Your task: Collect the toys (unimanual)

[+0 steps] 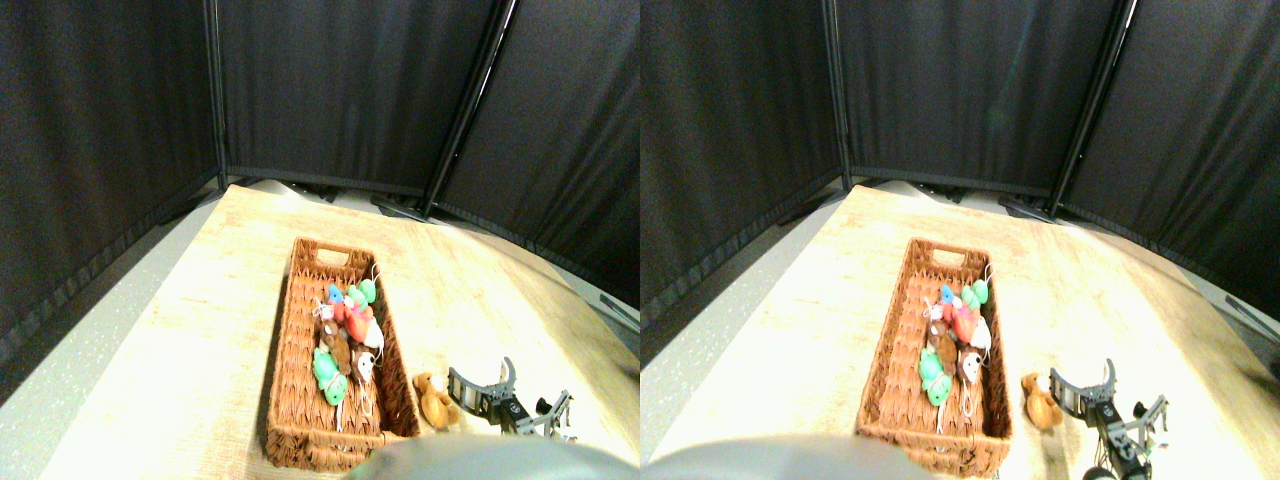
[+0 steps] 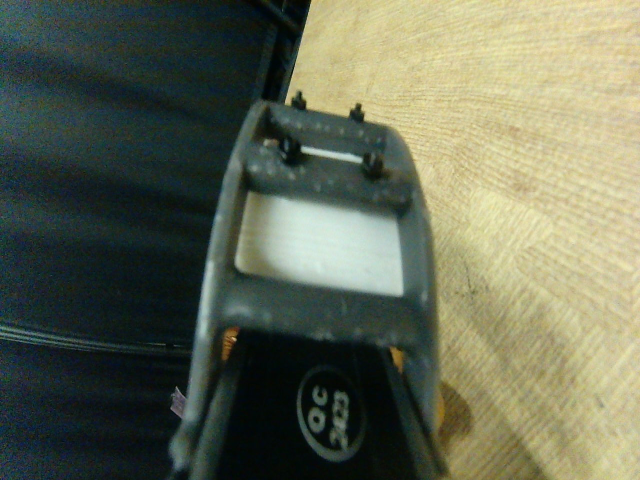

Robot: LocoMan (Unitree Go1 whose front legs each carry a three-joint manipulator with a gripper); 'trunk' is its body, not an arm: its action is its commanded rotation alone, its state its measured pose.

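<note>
Wooden table (image 1: 200, 340); brown toy (image 1: 434, 398) beside basket (image 1: 300, 400), stereo-only.

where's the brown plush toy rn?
Stereo view: the brown plush toy lies on the table, outside the wicker basket, by its near right corner, just left of the right gripper.

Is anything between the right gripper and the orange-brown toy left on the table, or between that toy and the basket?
Nothing visible. The orange-brown toy lies on bare table, with the right gripper just beside it. The wicker basket sits on the toy's other side; only its near wall must be cleared.
</note>
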